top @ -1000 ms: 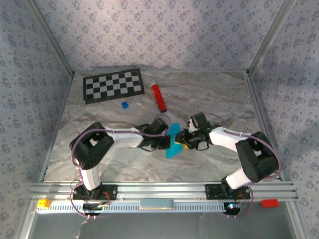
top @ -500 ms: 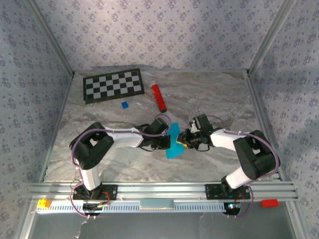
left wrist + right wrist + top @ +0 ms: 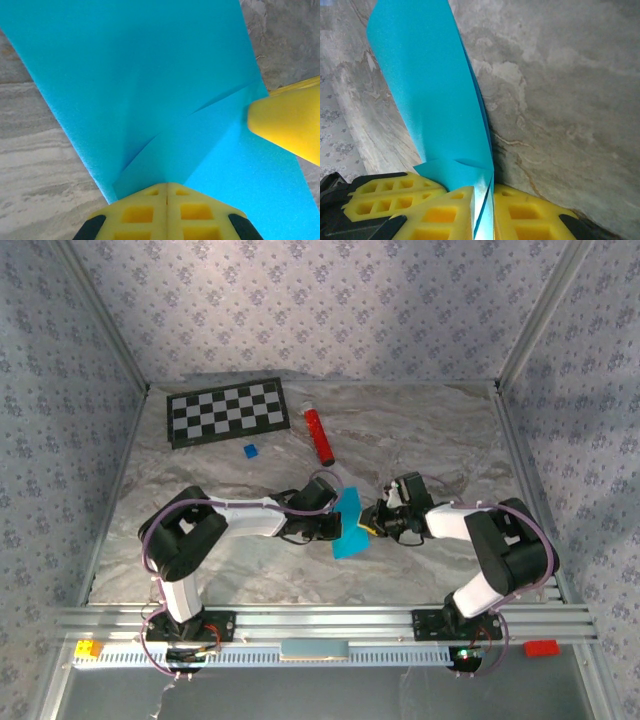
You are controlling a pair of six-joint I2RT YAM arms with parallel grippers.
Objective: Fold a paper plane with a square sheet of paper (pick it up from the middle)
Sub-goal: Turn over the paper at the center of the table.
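The square sheet of paper is bright cyan-blue, partly folded, and lies nearly flat at the middle of the table between both grippers. My left gripper comes in from the left. In the left wrist view its pads are pressed together on the paper's lower edge, where creases meet. My right gripper comes in from the right. In the right wrist view it pinches folded layers of the paper in a narrow gap. The left gripper's fingers sit just beside it.
A checkerboard mat lies at the back left, with a small dark-blue block in front of it and a red cylinder to its right. Metal frame posts and patterned walls ring the marbled table.
The right gripper's jaws have narrowed onto the paper, and the right forearm has dropped lower and drawn in. The left arm and the paper have stayed almost still.
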